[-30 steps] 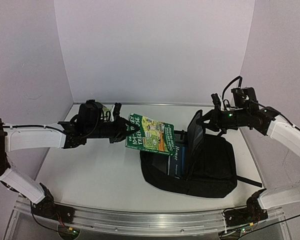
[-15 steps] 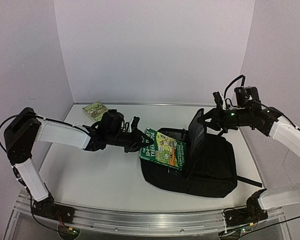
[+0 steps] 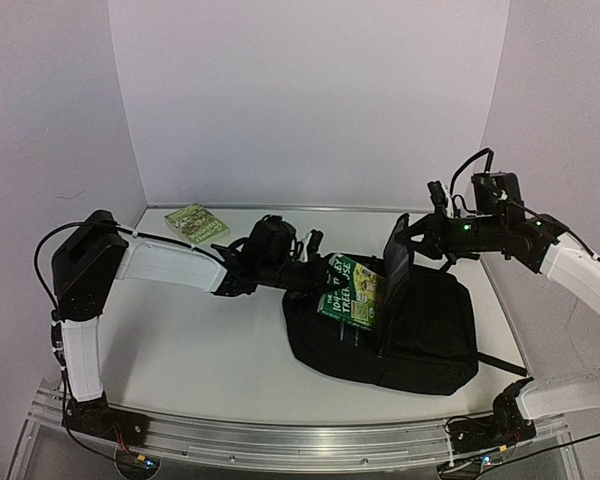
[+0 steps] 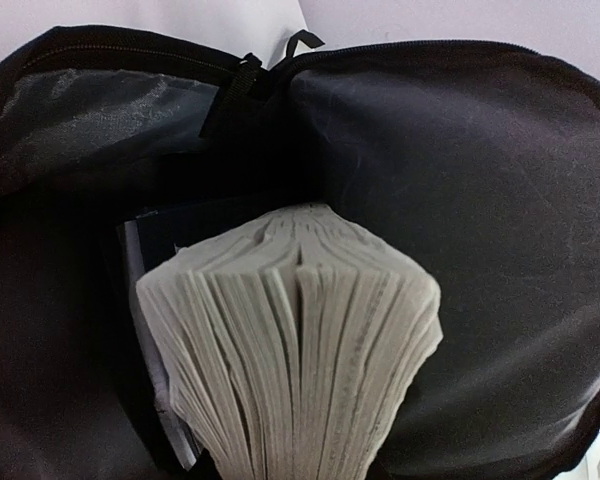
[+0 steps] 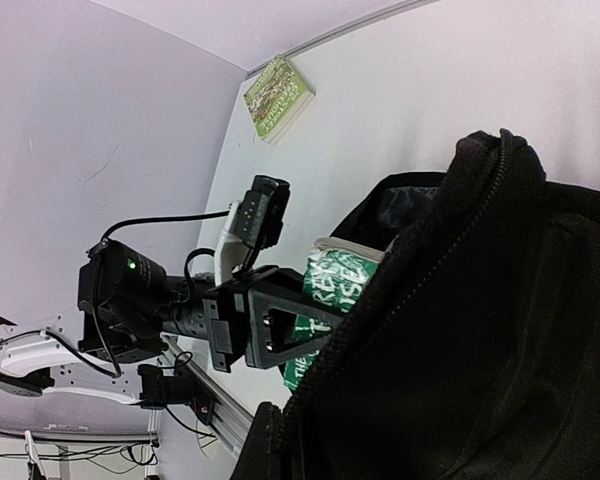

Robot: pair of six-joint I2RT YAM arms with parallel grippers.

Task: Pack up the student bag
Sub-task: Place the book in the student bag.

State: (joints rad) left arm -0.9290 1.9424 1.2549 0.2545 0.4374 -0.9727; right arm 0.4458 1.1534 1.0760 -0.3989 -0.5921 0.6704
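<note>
Your left pincer [image 3: 316, 272] is clamped on one end of a glossy green paperback book [image 3: 352, 294]. It holds the book level so the far end slides into the mouth of the student bag [image 3: 425, 345]. That bag is a large black backpack of soft fabric, lying flat on the right half of the bench [image 3: 180, 340] with its opening turned towards the left edge.

Your right pincer [image 3: 414, 240] is pressed together on the top rim of the bag's limp zippered flap [image 3: 395, 285] and stands it upright. I judge the cloth would otherwise sag across the mouth.

In the left wrist view the book's cream page edges fan out loosely. A dark flat slab [image 4: 145, 235] stands just beside them against the matte lining.

A second green paperback [image 3: 196, 222] lies at the far left corner.
</note>
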